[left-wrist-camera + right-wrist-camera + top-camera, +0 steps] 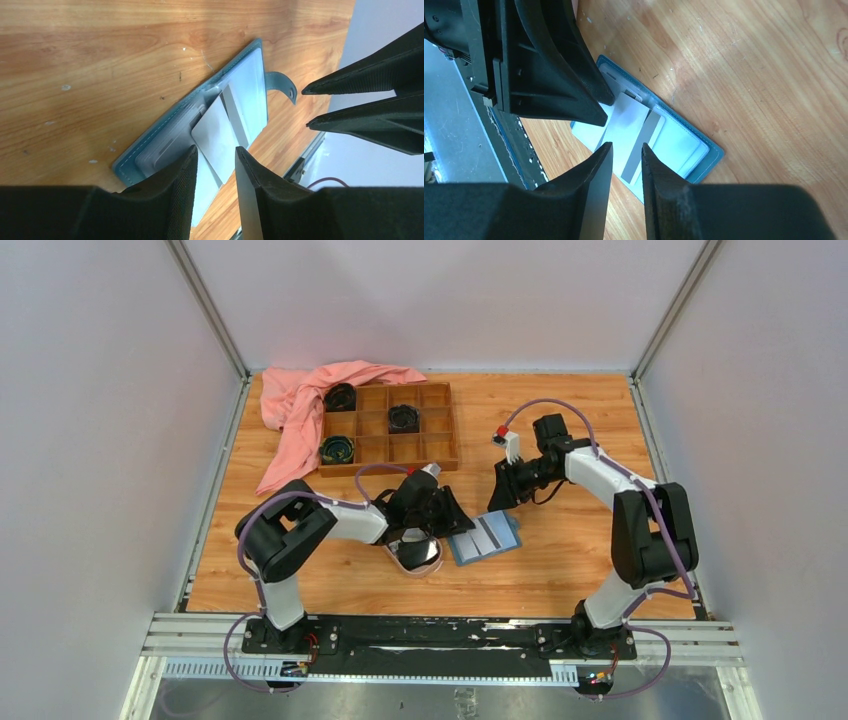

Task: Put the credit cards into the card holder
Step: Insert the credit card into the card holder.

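- Card (217, 125), grey-white, lies on the open wallet (165, 140) on the tabletop (75, 60).
- Left tool (216, 150): fingers narrowly apart astride the card's near end; cannot tell whether they pinch it.
- Right tool (626, 146): fingers narrowly parted, holding nothing, above the card.

We log wallet (483, 538) teal-blue outside, paler blue and whitish inside. Card (217, 135) grey-white, one darker grey stripe. Left pincer (216, 148) and right pincer (626, 145) black. Desk (330, 575) orange-brown woodgrain. We note cloth (295, 410) pink, tray (452, 425) brown, cables (545, 402) purple.
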`<state>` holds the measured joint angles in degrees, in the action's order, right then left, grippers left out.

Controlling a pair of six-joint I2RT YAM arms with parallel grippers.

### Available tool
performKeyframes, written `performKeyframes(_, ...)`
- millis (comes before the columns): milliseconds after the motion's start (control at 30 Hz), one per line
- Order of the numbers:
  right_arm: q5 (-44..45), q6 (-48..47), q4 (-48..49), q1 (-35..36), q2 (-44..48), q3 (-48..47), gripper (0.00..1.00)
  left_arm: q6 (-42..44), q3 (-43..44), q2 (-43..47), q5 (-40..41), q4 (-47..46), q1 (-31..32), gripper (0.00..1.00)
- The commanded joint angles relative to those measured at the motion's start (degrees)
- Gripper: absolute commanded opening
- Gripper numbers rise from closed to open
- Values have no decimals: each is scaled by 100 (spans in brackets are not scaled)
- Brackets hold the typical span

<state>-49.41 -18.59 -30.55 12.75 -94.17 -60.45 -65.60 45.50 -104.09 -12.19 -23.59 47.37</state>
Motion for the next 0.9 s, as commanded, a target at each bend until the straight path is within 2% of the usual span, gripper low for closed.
performKeyframes(0, 38, -254, -152, 120, 247, 46, 32, 485, -145, 285, 264, 588, -5, 40)
performKeyframes(200, -105, -409, -257, 172, 250, 24, 32, 642, 26, 70, -99, 610, -18, 40)
performKeyframes(300, -330, -590, -405, 279, 201, 24, 31, 921, -63, 305, -6, 625, -24, 37)
performKeyframes(333, -354, -606, -422, 337, 156, 16, 29, 1065, -154, 431, 79, 651, -26, 36)
performKeyframes(433, -385, -559, -479, 553, -48, -42, 12, 1337, -314, 755, 304, 811, -28, 28)
performKeyframes(567, -231, -333, -448, 814, -322, -94, 3, 1498, -442, 771, 330, 805, -27, 21)
performKeyframes(867, 669, 341, 26, 1486, -495, -51, 0, 1672, -313, 760, 436, 794, -1, 19)
